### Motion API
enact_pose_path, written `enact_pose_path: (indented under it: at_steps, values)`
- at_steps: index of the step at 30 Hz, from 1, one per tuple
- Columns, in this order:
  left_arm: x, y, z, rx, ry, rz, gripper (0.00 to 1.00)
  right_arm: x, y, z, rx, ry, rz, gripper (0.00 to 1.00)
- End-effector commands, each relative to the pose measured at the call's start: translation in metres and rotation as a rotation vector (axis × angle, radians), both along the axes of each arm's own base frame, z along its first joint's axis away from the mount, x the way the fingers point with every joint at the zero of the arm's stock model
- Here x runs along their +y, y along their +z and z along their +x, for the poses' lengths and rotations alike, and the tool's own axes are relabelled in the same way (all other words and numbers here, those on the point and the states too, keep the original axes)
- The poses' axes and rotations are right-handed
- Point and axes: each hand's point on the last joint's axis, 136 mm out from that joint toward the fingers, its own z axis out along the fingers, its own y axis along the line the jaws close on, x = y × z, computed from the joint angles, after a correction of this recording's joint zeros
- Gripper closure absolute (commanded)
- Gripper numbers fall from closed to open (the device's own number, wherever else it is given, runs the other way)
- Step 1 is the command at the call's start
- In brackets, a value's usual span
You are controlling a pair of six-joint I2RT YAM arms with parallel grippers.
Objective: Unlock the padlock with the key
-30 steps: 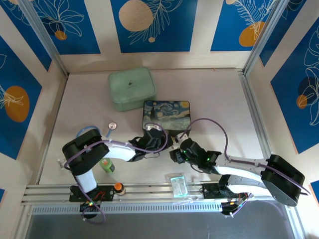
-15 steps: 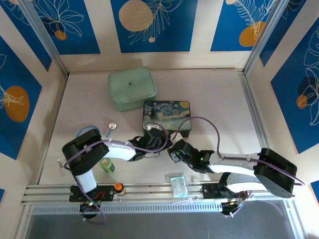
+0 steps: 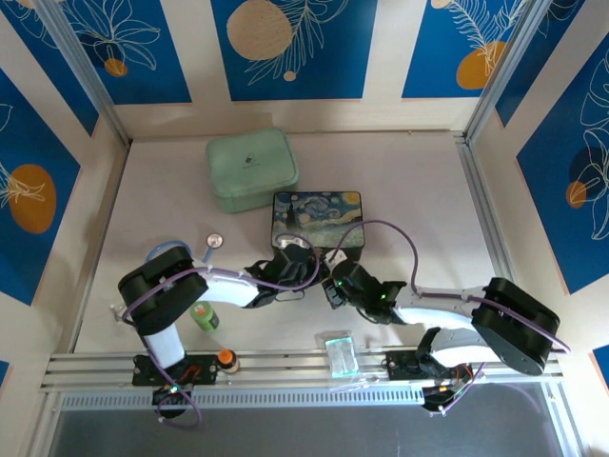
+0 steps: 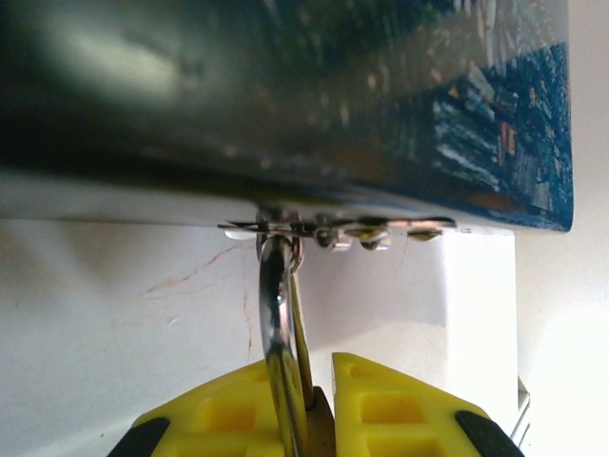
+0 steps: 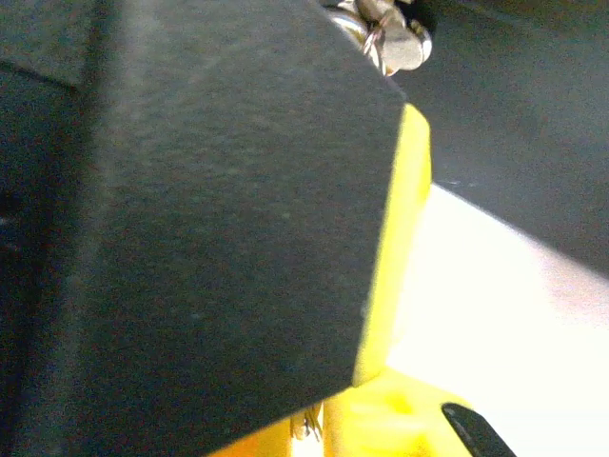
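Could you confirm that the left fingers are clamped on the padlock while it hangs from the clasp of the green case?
Not quite: the left fingers are clamped on the padlock, but it hangs from the clasp of the painted box, not the green case, as the left wrist view shows.

The near front of the starry-night box (image 3: pixel 317 217) is crowded by the left gripper (image 4: pixel 321 376) clamped on the padlock (image 4: pixel 278 324) and the right gripper (image 3: pixel 333 274) just beside it, a green case (image 3: pixel 250 168) blocks the far-left side, and bare table (image 3: pixel 419 200) lies open to the right.
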Motion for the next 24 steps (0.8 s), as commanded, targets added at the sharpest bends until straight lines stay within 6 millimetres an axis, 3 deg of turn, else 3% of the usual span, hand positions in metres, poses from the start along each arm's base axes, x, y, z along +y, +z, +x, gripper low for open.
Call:
enact_pose_path:
  at_steps: [1, 9, 15, 24]
  values:
    - [-0.005, -0.011, -0.030, 0.143, -0.078, -0.051, 1.00, 0.017, 0.024, 0.001, 0.126, 0.040, 0.268, 0.89]
    - [-0.004, -0.014, -0.032, 0.146, -0.083, -0.060, 1.00, -0.005, 0.013, 0.004, 0.310, -0.048, 0.460, 0.89]
    - [-0.006, -0.010, -0.031, 0.145, -0.079, -0.085, 1.00, -0.009, 0.012, 0.006, 0.411, -0.061, 0.541, 0.88]
    - [-0.003, -0.012, -0.032, 0.149, -0.074, -0.079, 1.00, -0.030, -0.009, 0.013, 0.442, -0.213, 0.491, 0.76]
